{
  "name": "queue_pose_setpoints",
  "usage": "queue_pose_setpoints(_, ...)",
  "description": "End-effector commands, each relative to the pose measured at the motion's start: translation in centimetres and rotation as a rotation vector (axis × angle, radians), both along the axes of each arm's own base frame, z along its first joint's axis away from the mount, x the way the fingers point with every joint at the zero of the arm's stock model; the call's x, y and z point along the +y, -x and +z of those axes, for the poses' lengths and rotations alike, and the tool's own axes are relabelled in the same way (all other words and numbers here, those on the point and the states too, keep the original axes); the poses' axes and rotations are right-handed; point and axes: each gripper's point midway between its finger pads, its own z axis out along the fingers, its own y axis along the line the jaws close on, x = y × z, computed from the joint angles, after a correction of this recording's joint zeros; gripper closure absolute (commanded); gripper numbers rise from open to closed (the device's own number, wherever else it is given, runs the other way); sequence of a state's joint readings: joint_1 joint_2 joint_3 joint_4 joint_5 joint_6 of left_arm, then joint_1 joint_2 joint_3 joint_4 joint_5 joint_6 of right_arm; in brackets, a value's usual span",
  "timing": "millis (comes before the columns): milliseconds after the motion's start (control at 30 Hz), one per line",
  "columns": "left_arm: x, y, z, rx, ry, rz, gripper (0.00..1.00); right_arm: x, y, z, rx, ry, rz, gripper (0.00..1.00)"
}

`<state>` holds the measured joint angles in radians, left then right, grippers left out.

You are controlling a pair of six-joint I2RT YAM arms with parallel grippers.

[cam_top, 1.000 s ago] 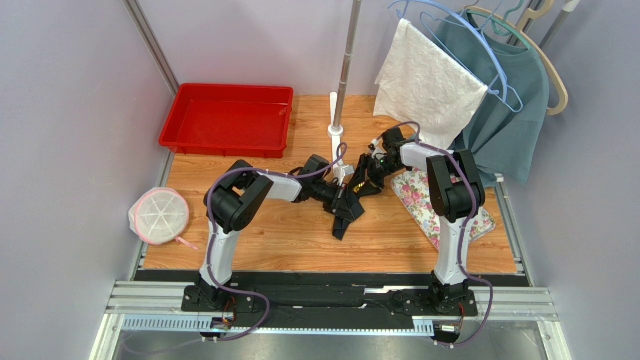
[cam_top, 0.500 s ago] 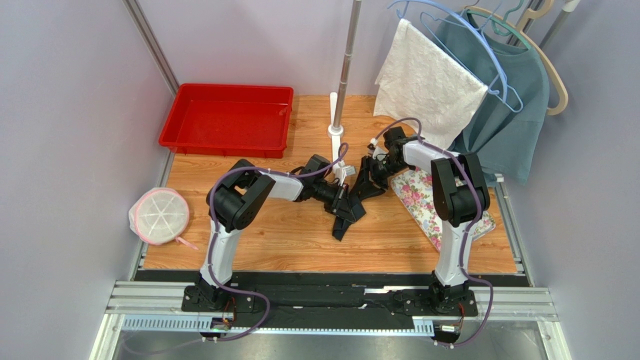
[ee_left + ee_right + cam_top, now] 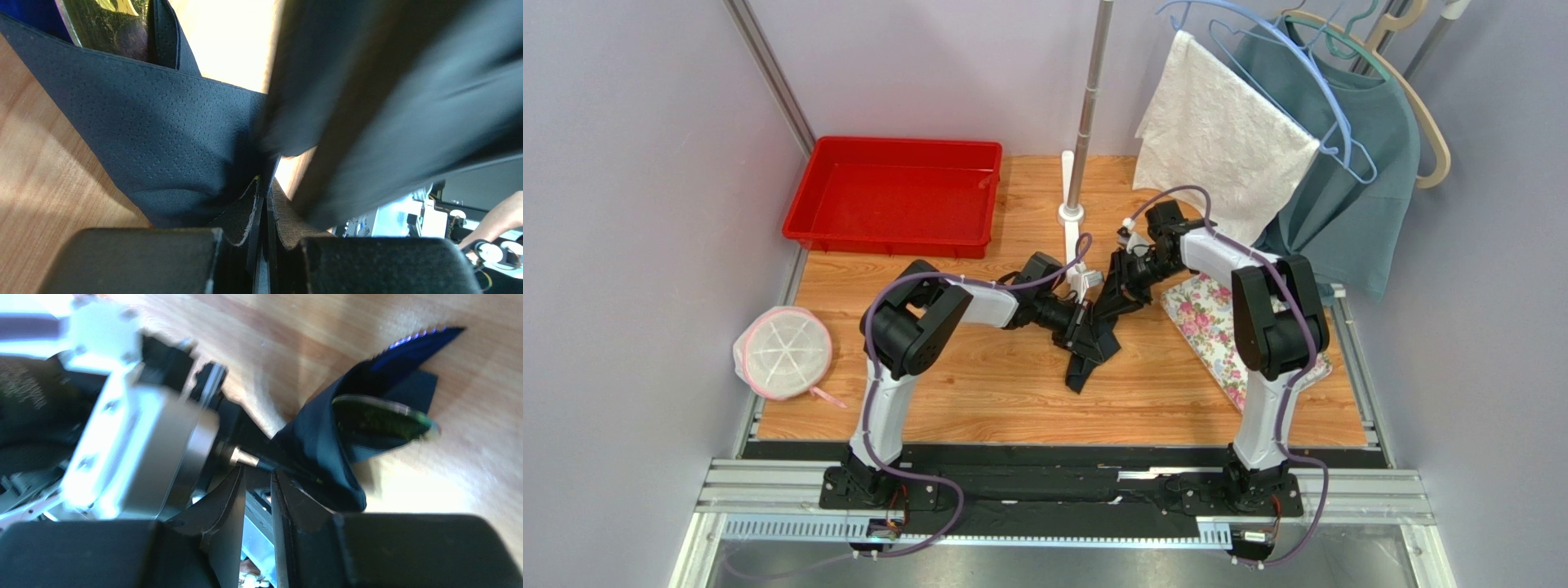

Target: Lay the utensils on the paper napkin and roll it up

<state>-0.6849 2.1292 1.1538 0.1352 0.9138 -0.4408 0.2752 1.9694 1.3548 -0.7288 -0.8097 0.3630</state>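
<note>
The black paper napkin [image 3: 1090, 353] lies partly rolled mid-table, wrapped around the utensils. In the left wrist view its dimpled sheet [image 3: 166, 135] fills the middle, with a gold utensil end [image 3: 104, 24] poking out at the top left. My left gripper [image 3: 1084, 321] [image 3: 265, 184] is shut on a fold of the napkin. My right gripper [image 3: 1122, 279] [image 3: 259, 474] is just beyond it, its jaws a narrow slit apart with nothing between them. Beside its right finger hangs the napkin fold [image 3: 319, 459], with a gold spoon end [image 3: 380, 419] and a blue piece [image 3: 417, 340] sticking out.
A floral mat [image 3: 1210, 325] lies right of the grippers. A pole on a white base [image 3: 1070, 211] stands just behind them. A red tray [image 3: 891, 194] is at the back left, and a white round cover [image 3: 783, 350] at the left edge. A white cloth [image 3: 1222, 123] and a teal garment [image 3: 1345, 159] hang at the back right.
My right gripper has risen a little, away from the napkin roll, and its elbow has shifted right. The left arm and the napkin have stayed put.
</note>
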Motion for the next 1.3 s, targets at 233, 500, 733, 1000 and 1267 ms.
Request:
queue_pose_setpoints(233,2.3,0.9,-4.7,0.004,-0.177,0.040,0.78,0.0,0.9,-5.1,0.066,0.056,0.002,0.80)
queue_pose_setpoints(500,1.2,0.3,0.8,-0.026,-0.077,0.072,0.63,-1.2,1.9,-7.6,0.069,0.127,0.041,0.82)
queue_pose_setpoints(733,1.8,1.4,8.4,-0.062,0.044,0.078,0.59,-1.5,1.7,-8.0,0.040,0.139,0.064,0.83)
queue_pose_setpoints(1000,4.0,1.3,7.4,0.114,0.039,0.151,0.66,-1.4,1.6,-7.8,0.024,0.136,0.075,0.83)
queue_pose_setpoints(1267,3.2,2.1,4.9,0.120,0.018,0.080,0.74,-1.6,1.4,-8.1,0.021,0.154,0.073,0.83)
